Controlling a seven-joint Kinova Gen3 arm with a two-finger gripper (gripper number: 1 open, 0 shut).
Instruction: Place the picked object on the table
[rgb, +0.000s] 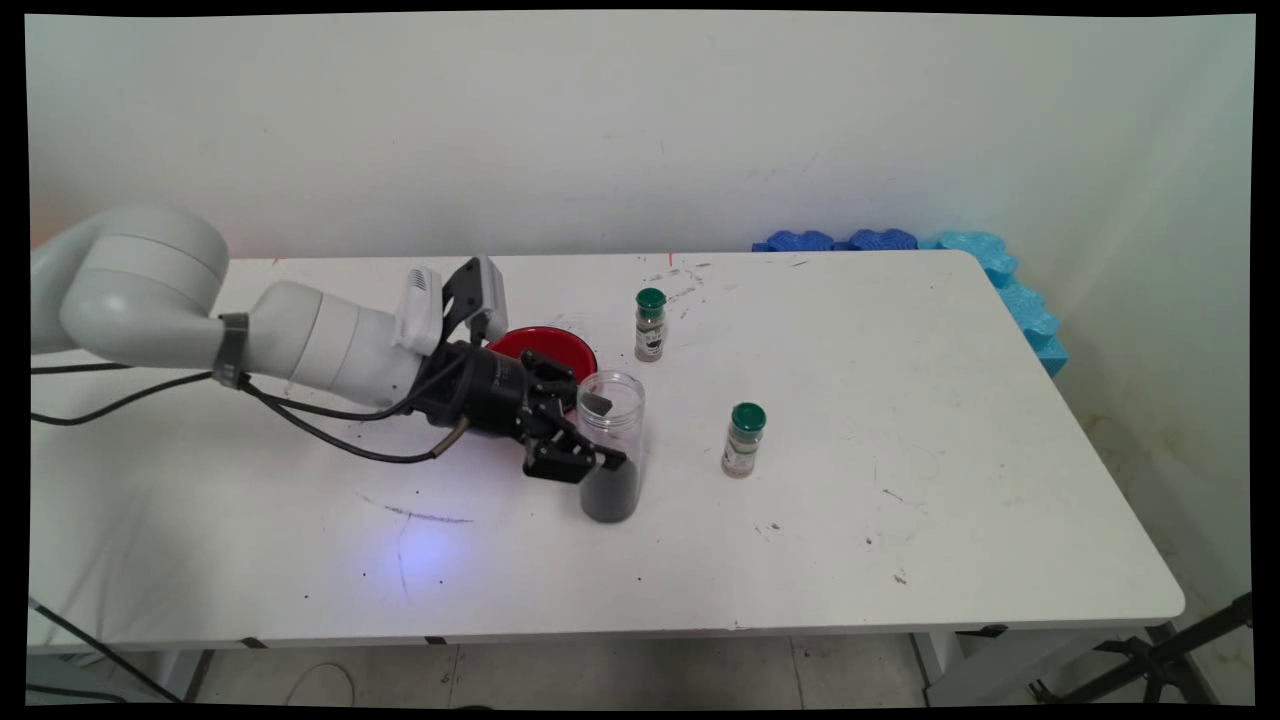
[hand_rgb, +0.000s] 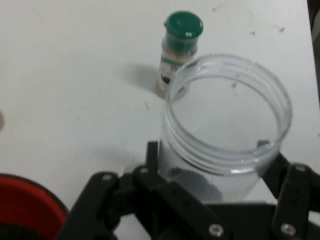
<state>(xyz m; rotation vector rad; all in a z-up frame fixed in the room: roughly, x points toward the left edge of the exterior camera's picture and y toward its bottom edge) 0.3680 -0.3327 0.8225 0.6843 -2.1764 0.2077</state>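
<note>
Clear jar (rgb: 611, 445), dark stuff in the bottom, stands upright mid-table, and I've got the gripper (rgb: 597, 428) clamped on its sides from the left edge's direction so it stays level, red bowl (rgb: 545, 347) just behind.

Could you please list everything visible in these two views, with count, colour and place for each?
clear jar: one, see-through with no lid, dark contents in its lower part, upright near the table's middle, between the gripper's fingers.
spice bottles: two, green caps, pale contents; far one right of the bowl, near one right of the jar, both upright and apart from it.
red bowl: one, red, behind the gripper, partly hidden by it.
foam blocks: several, blue and light blue, along the table's far right corner.
table: one, white, scuffed.
cables: black, hanging under the arm.
gripper: one, black, on the white arm, closed round the jar.
</note>
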